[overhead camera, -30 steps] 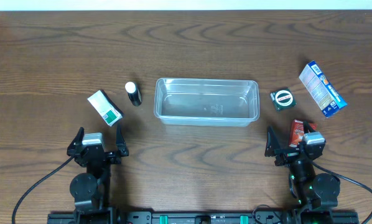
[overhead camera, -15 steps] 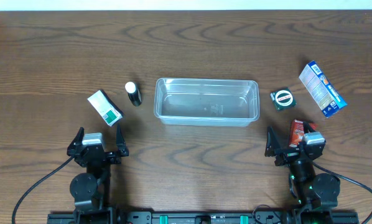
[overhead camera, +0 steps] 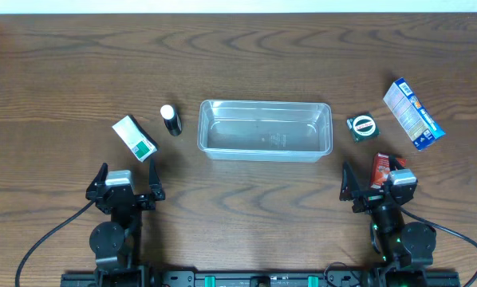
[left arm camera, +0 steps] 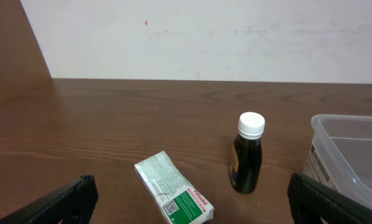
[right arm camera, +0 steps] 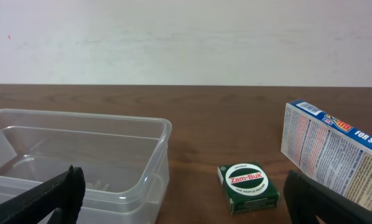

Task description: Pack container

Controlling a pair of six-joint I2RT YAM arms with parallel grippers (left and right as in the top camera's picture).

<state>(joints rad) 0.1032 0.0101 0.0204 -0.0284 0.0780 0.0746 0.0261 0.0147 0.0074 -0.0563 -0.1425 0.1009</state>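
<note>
The clear plastic container (overhead camera: 265, 129) sits empty at the table's middle; its edge shows in the left wrist view (left arm camera: 351, 155) and its corner in the right wrist view (right arm camera: 80, 155). Left of it stand a dark bottle with a white cap (overhead camera: 171, 120) (left arm camera: 247, 153) and a white-and-green Panadol box (overhead camera: 135, 138) (left arm camera: 173, 189). Right of it lie a green Zam-Buk box (overhead camera: 362, 126) (right arm camera: 249, 184), a blue-and-white carton (overhead camera: 413, 113) (right arm camera: 335, 158) and a red packet (overhead camera: 381, 169). My left gripper (overhead camera: 127, 185) (left arm camera: 189, 208) and right gripper (overhead camera: 372, 185) (right arm camera: 183, 202) are open and empty near the front edge.
The wooden table (overhead camera: 246, 64) runs back to a white wall (left arm camera: 204, 37). Cables trail from both arm bases at the front edge.
</note>
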